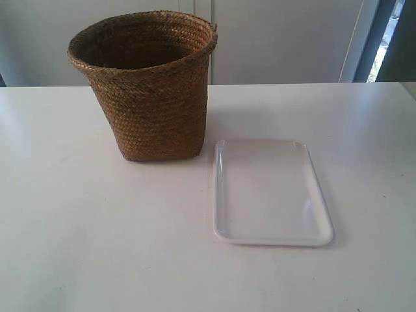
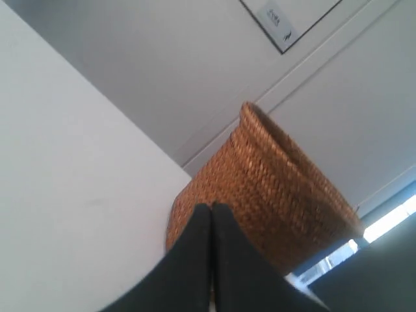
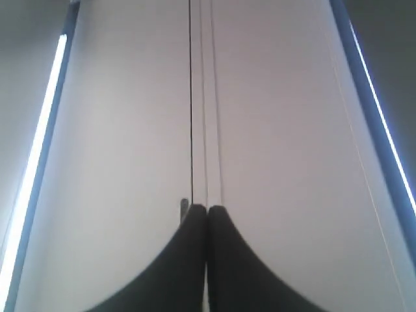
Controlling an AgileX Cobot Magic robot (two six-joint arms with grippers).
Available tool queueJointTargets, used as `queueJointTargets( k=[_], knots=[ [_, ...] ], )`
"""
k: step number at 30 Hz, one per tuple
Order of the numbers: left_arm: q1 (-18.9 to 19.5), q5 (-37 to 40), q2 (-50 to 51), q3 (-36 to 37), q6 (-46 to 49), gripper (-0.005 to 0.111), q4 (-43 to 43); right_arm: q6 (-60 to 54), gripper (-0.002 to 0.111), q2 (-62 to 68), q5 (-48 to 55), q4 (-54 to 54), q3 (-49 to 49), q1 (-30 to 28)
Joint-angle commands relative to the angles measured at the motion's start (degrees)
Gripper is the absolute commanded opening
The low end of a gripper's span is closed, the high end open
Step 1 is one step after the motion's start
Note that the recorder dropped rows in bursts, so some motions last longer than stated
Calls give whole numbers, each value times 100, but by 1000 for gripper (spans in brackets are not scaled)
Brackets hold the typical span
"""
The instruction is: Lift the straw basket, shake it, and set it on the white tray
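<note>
The straw basket (image 1: 148, 84) stands upright on the white table, left of centre in the exterior view, its dark inside showing. The white tray (image 1: 268, 192) lies flat just beside its base, bare. Neither arm shows in the exterior view. In the left wrist view my left gripper (image 2: 211, 207) is shut with nothing in it, its black fingertips pressed together and aimed at the straw basket (image 2: 273, 188), some way short of it. My right gripper (image 3: 207, 208) is shut too and holds nothing; its view has only a pale wall or cabinet, with no basket and no tray.
The white table (image 1: 84, 247) spreads wide around both things. Pale cabinet doors (image 1: 279, 39) rise behind its far edge, with a window strip (image 1: 387, 32) at the exterior view's far right. A small label (image 2: 276, 18) hangs on the wall above the basket.
</note>
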Motion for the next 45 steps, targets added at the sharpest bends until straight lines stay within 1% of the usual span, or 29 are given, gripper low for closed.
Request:
queueJointTargets(
  k=[1,3,5,6,8,10,14,16,18,19,20,22,24,25,27,28,29,31,33,36,38,41,45],
  knots=[
    [-31,-243,-25,14,118,0,-83,1422,0,-19,667,104,8,-9],
    [-31,290,-25,14,429,0,-83,2673,0,-19,2048,147,8,-9],
    [-31,705,-25,14,652,0,-83,3484,0,-19,3022,207,8,-9],
    [-31,820,-25,14,652,0,-83,3770,0,-19,3389,207,8,-9],
    [-31,863,-25,14,652,0,-83,3927,0,-19,3864,207,8,-9],
    [-31,773,-25,14,652,0,-55,3964,0,-19,4029,207,8,-9],
    [-31,682,-25,14,652,0,46,4869,0,-19,3964,686,8,-9],
    [-31,636,-25,14,631,0,37,4916,0,-19,3964,686,8,-9],
    [-31,124,-25,14,561,0,-219,4959,0,-19,3797,826,8,-9],
    [-31,-306,-25,14,514,0,-324,4959,0,-19,3732,829,8,-9],
    [-31,-736,-25,-25,545,0,-385,4933,0,-19,3689,829,-56,-9],
    [-31,-1107,175,-385,783,0,-397,4681,0,26,3673,903,-360,-9],
    [-31,-1037,532,-999,1441,0,-387,4247,0,402,3713,915,-798,-9],
    [-31,-1013,855,-1413,1959,0,-398,3948,0,678,3732,930,-1075,-9],
    [-31,-1038,1403,-2000,2654,0,-617,3084,0,1404,3741,930,-1666,-9],
    [-31,-1082,1896,-2455,3077,0,-883,2513,0,1842,3741,930,-2045,-9],
    [-31,-1159,2245,-2754,3279,0,-1173,1929,0,2302,3706,930,-2438,-9],
    [-31,-1304,3077,-3385,3442,0,-1301,1018,0,3067,3468,930,-3094,-9],
    [-31,-1348,3662,-3813,3442,0,-1181,554,0,3651,3050,930,-3633,-9],
    [-31,-1348,4226,-4141,3515,0,-908,519,0,4258,2391,930,-4025,-9],
    [-31,-1253,4456,-4182,3527,0,-761,558,0,4444,2311,930,-4101,-9],
    [-31,-1100,4652,-4182,3527,0,-750,558,0,4631,2630,930,-4110,-9],
    [-31,-697,4712,-4182,3527,0,-750,558,0,4673,3418,930,-4110,-9]
  ],
)
